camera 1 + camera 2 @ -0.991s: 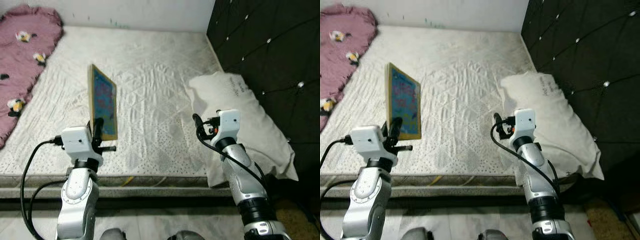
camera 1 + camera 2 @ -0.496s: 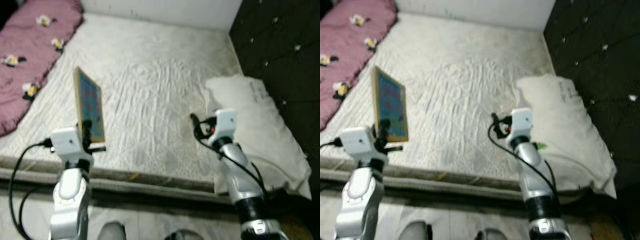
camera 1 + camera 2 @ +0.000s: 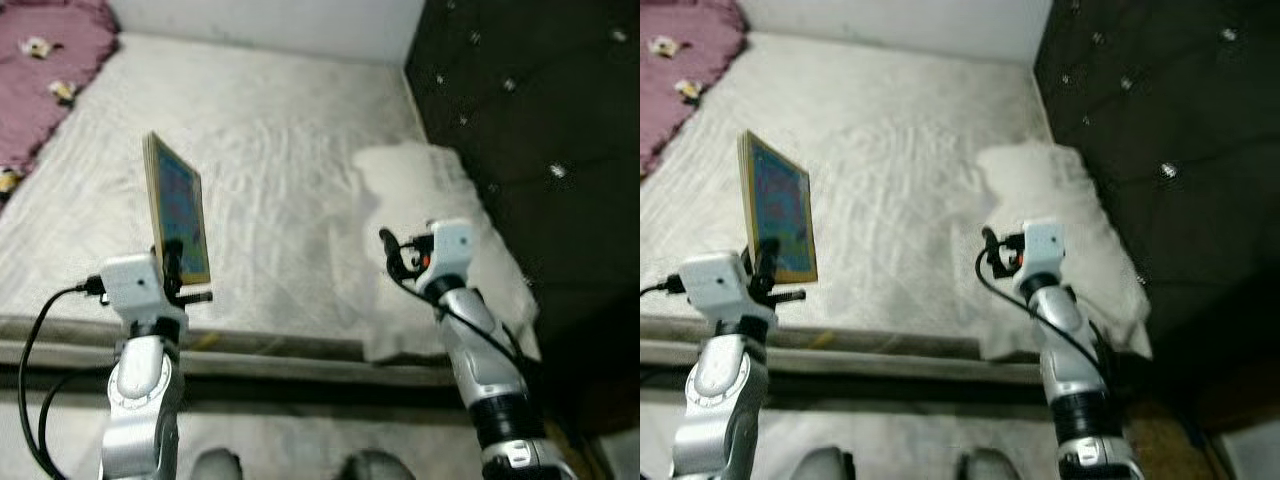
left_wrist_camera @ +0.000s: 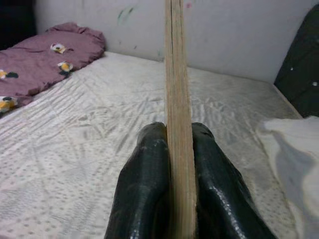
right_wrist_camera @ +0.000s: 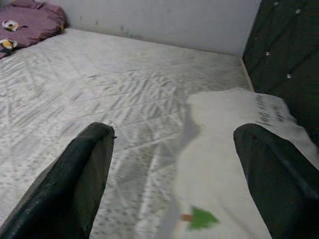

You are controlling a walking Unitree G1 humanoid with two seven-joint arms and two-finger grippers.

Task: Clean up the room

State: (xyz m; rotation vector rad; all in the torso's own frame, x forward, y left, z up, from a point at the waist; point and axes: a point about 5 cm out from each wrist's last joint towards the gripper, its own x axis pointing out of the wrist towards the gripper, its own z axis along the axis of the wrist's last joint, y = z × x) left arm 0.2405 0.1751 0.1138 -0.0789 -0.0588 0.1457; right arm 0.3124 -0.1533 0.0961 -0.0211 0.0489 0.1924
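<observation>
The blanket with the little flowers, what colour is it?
The blanket is dusky pink-purple, dotted with white-and-yellow flowers. The left wrist view shows it best.

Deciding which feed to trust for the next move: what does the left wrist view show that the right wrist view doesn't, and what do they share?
The left wrist view shows the left gripper shut on the book, seen edge-on and upright. The right wrist view shows the right gripper open and holding nothing, above the white pillow, which bears a small green mark. Both show the quilted white mattress, the purple blanket at its far corner, the pale wall and the dark tufted headboard.
</observation>
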